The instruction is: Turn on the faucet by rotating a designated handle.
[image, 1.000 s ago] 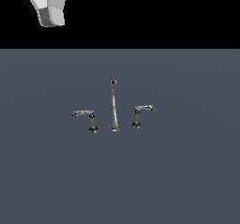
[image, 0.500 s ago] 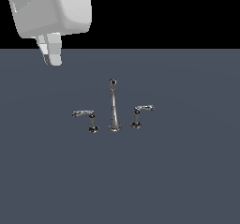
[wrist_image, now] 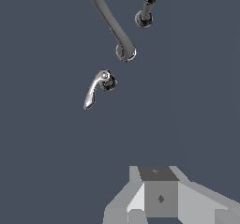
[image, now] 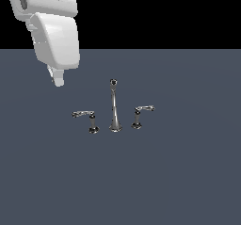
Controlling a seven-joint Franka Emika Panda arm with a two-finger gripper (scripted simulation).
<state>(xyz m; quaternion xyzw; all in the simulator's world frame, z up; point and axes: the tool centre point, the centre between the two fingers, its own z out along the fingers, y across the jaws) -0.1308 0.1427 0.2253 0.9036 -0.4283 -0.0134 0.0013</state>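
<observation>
The chrome faucet (image: 114, 110) stands mid-surface, a tall slender spout with a dark knob tip between two levers. The handle (image: 84, 115), the longer-armed lever on a dark round base, is on the exterior view's left of the spout; the shorter lever (image: 143, 111) is on the right. My gripper (image: 57, 79) hangs from the white arm above and to the left of the handle, well apart from it, fingers together and holding nothing. In the wrist view the handle (wrist_image: 96, 90), the spout (wrist_image: 114, 28) and the shorter lever (wrist_image: 147, 6) lie beyond my gripper (wrist_image: 157, 203).
A flat dark grey-blue surface (image: 179, 172) carries the faucet set. The bulky white arm link (image: 54, 36) fills the upper left of the exterior view.
The arm has come down into the exterior view from the top left, and the gripper has dropped lower and nearer the faucet's left side. The faucet parts have not moved.
</observation>
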